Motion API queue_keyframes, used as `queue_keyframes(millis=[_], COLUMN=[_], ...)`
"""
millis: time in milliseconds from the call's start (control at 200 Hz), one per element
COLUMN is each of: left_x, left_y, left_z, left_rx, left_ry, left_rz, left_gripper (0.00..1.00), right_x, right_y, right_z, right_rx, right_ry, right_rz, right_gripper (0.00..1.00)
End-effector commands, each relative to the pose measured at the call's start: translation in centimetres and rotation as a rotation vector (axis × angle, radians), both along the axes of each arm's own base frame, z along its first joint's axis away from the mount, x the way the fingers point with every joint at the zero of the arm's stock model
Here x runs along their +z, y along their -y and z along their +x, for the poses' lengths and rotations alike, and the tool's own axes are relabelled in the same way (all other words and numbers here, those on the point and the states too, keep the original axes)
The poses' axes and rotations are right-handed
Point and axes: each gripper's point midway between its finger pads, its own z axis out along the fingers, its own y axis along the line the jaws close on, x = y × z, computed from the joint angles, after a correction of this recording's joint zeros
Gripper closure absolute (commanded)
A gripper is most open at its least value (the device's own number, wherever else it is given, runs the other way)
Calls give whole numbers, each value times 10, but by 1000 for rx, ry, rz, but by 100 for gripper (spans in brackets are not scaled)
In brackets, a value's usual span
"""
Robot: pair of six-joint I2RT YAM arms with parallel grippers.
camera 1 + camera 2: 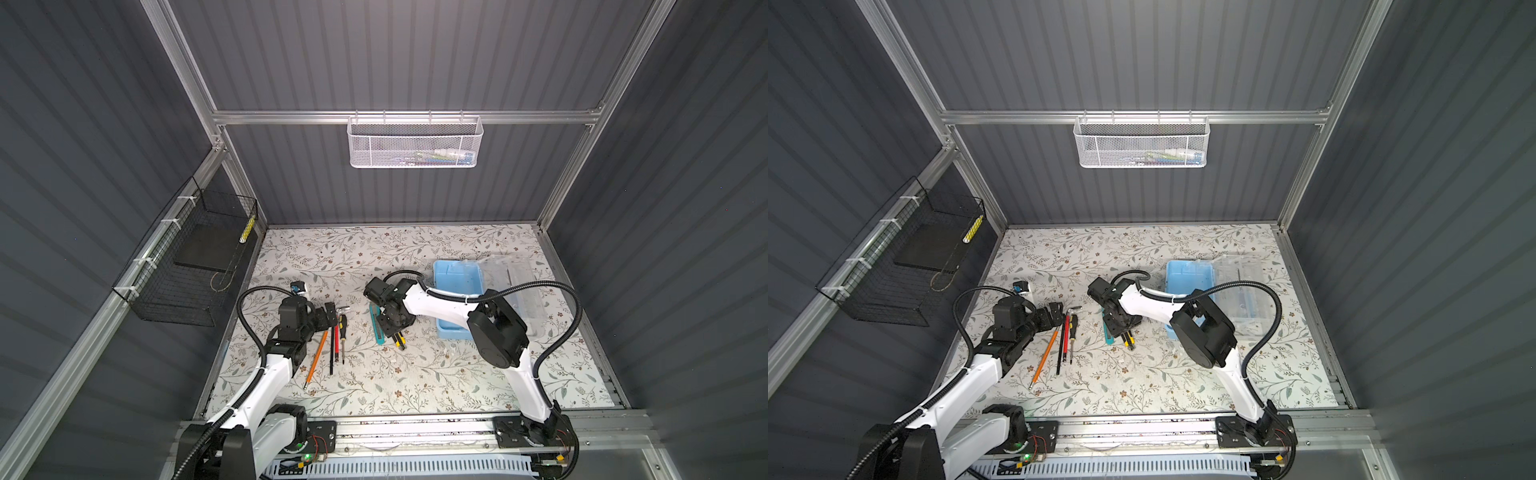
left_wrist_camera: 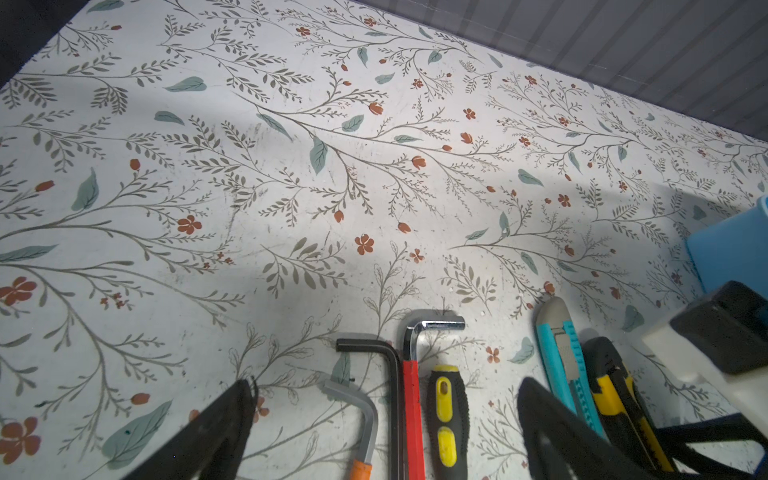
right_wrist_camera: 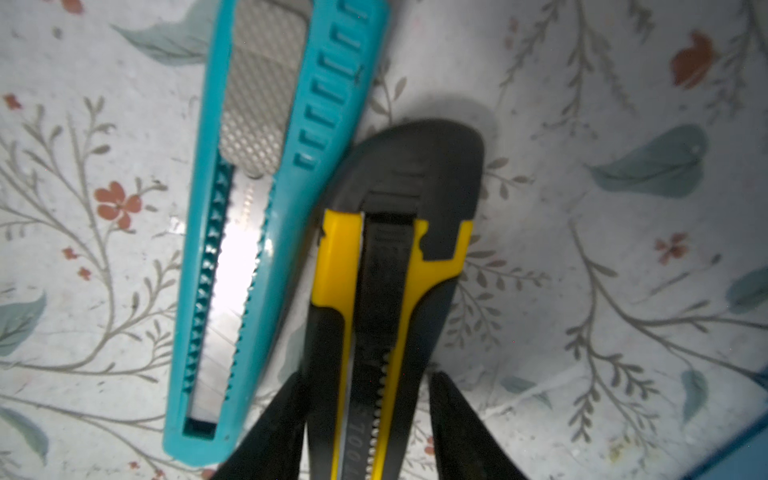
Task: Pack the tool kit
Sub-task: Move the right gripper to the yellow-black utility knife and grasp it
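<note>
Nearest to the wrist lens: black fingers (image 3: 274,436) of the right tool (image 3: 368,378), one at each long side of the yellow-black cutter (image 3: 386,291), low on its body. Jaws partly apart, narrow around the handle; clamped or merely alongside, cannot tell. Cutter flat on the bench (image 3: 582,208), not lifted.

Then by size. On the flowered bench, toward the right in both top views, the light-blue box (image 1: 457,276) of the tool kit. Open, with no tool to see in its uncovered part, and with the clear lid (image 1: 519,270) folded out on the farther right side. Near the right tool, on the elbow side of the right arm (image 1: 436,303), itself crossing above the box. Long side of box and long axis of cutter nearly parallel, both running from far to near. Probably needed: a lift, a short sideways carry, little turning. Right arm clearly the nearer one.

In the way: teal cutter (image 3: 249,232), touching the yellow-black one at its rounded black end and spreading away toward the fingers, just beside one of them. Easy to drag along at the lift.

Left tool (image 2: 386,383) wide apart, holding nothing, above the ends of the black hex key (image 2: 392,374), the red-sleeved hex key (image 2: 412,415) and the yellow-grip screwdriver (image 2: 446,415); well apart from the box.

White mesh basket (image 1: 415,145) and black wire basket (image 1: 178,286) up on the walls, far from all this.
</note>
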Motion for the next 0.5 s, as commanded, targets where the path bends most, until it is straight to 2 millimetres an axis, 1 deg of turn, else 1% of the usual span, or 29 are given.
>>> queue_keyframes(millis=[0,70,120,255,380,495], left_x=[3,3,3,3,3,3], left_y=[1,1,1,1,1,1], left_z=[1,2,2,2,3,2], left_rx=[-16,-14,-14,-14,-15,-13], left_ry=[17,16,17,13,11,12], left_rz=[5,4,3,4,6,5], left_gripper=[1,1,1,1,1,1], right_x=[-2,2,5,14,28,47], right_y=[3,3,2,3,9,21], right_z=[1,2,3,8,15,21], right_rx=[-18,-32,-44,-62,-90,-119], right_ry=[-5,4,15,38,85,120], right_rz=[-6,7,19,35,43,47], right_gripper=[53,57,62,63,67,70])
